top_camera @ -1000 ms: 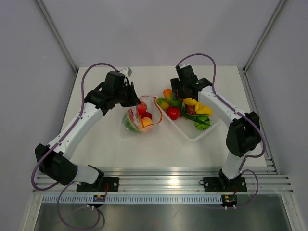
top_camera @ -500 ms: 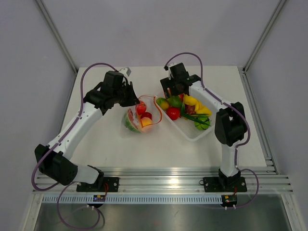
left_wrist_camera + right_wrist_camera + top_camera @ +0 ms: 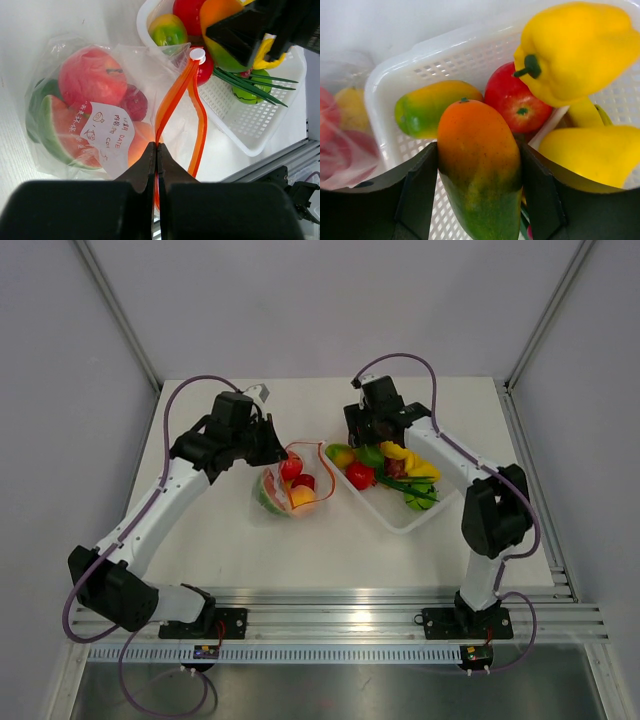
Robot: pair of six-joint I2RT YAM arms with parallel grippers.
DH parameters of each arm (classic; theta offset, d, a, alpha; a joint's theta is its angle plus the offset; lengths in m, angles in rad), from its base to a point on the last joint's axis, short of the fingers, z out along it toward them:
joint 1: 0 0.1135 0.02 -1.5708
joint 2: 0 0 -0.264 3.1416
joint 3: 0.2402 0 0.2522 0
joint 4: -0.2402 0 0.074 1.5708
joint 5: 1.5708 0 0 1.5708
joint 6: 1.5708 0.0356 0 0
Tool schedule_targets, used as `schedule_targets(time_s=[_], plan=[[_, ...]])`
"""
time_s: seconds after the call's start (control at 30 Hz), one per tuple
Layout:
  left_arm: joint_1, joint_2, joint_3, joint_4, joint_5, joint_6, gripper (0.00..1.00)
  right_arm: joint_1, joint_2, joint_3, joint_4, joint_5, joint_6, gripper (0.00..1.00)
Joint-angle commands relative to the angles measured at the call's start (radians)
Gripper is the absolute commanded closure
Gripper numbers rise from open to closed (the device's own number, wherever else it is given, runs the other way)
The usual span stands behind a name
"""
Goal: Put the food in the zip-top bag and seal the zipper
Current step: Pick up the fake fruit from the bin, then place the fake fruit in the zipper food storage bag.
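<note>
Mango (image 3: 479, 165) held, zip-top bag (image 3: 100, 115) mouth wide open
The right jaws clasp the mango over the tray (image 3: 395, 75); the left jaws pinch the zipper (image 3: 175, 100) of the bag beside it; that wide opening can fit the fruit.

zip-top bag (image 3: 145, 65): lying, part-filled | zipper (image 3: 172, 101): unsealed | food (image 3: 570, 45): some in tray (image 3: 420, 50)

The left gripper (image 3: 156, 148) is reached forward and pinched on the zipper (image 3: 172, 100). The right gripper (image 3: 479, 155) is angled downward and clamped around a mango (image 3: 475, 132).
</note>
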Motion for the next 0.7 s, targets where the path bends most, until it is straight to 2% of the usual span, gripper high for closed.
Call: schedule_targets(time_s=[0.0, 0.23, 0.33, 0.4, 0.67], plan=[[0.005, -0.029, -0.006, 0.051, 0.036, -0.01, 1.0, 0.005, -0.164, -0.039, 0.043, -0.006, 0.086, 0.65], [0.004, -0.024, -0.003, 0.054, 0.062, -0.015, 1.0, 0.03, -0.369, -0.098, -0.053, -0.047, 0.241, 0.64], [0.005, -0.024, -0.004, 0.054, 0.065, -0.015, 1.0, 0.103, -0.428, -0.114, -0.061, -0.046, 0.296, 0.64], [0.005, -0.024, -0.004, 0.056, 0.066, -0.018, 1.0, 0.175, -0.437, -0.112, -0.062, -0.047, 0.315, 0.62], [0.005, -0.038, -0.018, 0.06, 0.079, -0.024, 1.0, 0.28, -0.36, -0.109, -0.018, -0.086, 0.374, 0.62]])
